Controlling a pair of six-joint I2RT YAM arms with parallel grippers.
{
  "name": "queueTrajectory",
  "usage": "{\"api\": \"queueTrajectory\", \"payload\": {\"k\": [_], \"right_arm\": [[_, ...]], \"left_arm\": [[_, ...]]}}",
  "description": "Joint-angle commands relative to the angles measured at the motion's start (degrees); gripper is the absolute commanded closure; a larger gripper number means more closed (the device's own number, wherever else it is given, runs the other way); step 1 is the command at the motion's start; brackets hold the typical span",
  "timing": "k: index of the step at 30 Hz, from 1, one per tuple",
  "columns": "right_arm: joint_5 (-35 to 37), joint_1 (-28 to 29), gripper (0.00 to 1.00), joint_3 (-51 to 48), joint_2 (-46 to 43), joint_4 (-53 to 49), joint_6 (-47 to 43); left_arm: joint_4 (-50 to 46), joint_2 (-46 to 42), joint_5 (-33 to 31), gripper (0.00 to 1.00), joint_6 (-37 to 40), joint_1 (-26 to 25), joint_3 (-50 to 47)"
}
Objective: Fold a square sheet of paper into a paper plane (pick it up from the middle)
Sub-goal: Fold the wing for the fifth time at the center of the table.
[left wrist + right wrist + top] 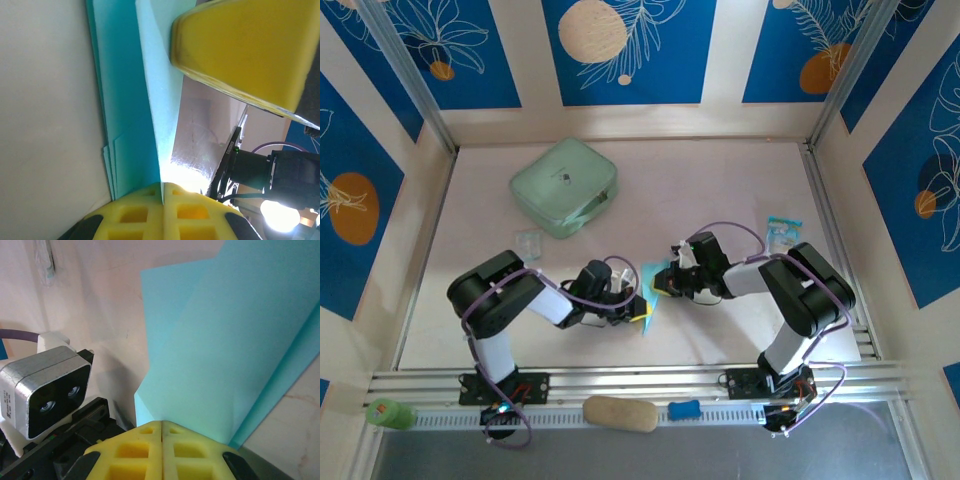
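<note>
The folding was in mid-course. The sheet of paper (654, 281), light cyan and already creased into several layers, was held between the two arms at the middle of the desk's (720, 180) near edge; whether any part of it rested on the desk could not be told. The left end effector (636, 306) was clamped on one end of it. In the left wrist view its yellow pads (135, 215) met with the paper's edge running straight into their seam, and stacked layers with stepped edges showed beside the main fold. The right end effector (674, 279) pinched the other side the same way, pads together, with a broad creased flap fanning up from between them in the right wrist view. The mint-green case (565, 187) lay toward the far left corner and a small printed packet (783, 234) near the right edge, both well apart from the work. By my judgement the step was setting or sharpening a fold on a half-made dart, not the first pickup. The next move would call for one end effector to hold firm as an anchor while the other let go and re-gripped or pressed along the crease with the layers aligned. Pulling apart with both clamped could tear or skew the thin paper.
</note>
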Motion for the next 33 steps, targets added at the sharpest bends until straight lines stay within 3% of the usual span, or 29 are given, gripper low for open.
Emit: {"api": "queueTrajectory", "payload": {"k": [1,11,20,33], "right_arm": [[0.99,-0.18,0.94,1.19,1.49,-2.11,0.03],[2.92,-0.01,0.94,1.24,3.96,-3.58,1.19],[5.03,0.60,0.94,1.76,4.39,-6.82,1.94],[7.43,2.40,0.95,3.53,5.41,-10.40,2.42]], "left_arm": [[-7.63,3.41,-1.67,1.00,-0.16,1.28,-0.88],[-13.85,2.68,-1.22,1.00,2.69,1.73,0.43],[-24.19,-0.89,0.91,0.82,9.47,1.59,2.57],[-34.57,-3.26,5.06,0.96,18.58,0.09,4.89]]}}
